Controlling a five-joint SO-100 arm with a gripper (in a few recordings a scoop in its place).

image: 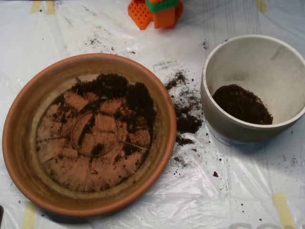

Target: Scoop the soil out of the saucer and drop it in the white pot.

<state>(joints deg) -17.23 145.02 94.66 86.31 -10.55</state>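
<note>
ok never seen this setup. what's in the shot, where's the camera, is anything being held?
The single picture comes from a fixed camera looking straight down at a table covered in white plastic sheeting. The orange and green plastic part at the top edge looks like part of the robot arm's gripper. On the left sits a big terracotta saucer with dark soil mostly along its upper right. On the right is a white pot with a small heap of soil already inside. Loose soil is spilled on the sheeting between them. Nothing is being held in this frame.
</note>
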